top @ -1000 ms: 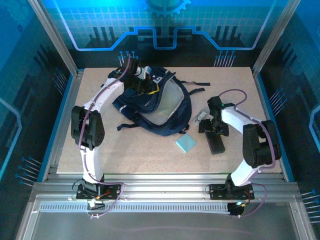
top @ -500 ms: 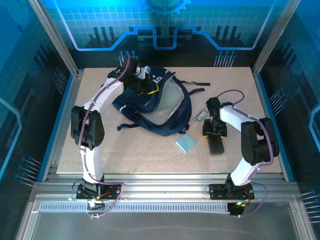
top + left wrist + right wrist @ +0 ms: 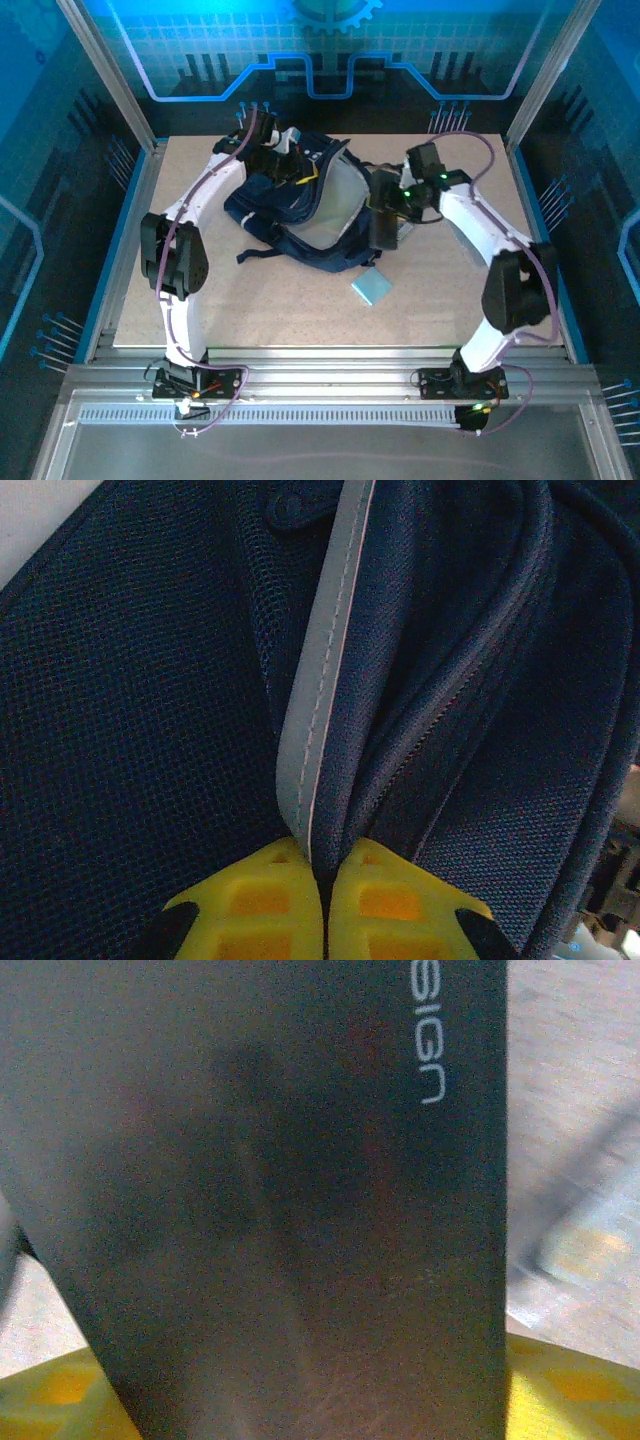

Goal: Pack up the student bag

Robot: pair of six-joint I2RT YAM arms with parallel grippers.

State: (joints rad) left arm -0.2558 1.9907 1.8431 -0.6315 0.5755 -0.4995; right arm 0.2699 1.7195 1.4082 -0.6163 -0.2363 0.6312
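The large dark navy fabric student bag (image 3: pixel 300 215) is laid at the far middle of the speckled beige table (image 3: pixel 250 310). Its pale grey trim strip (image 3: pixel 315 680) is pinched by the left gripper (image 3: pixel 322 885). A flat black case (image 3: pixel 260 1210) is clamped in the right gripper (image 3: pixel 385 205) at the bag's right edge.
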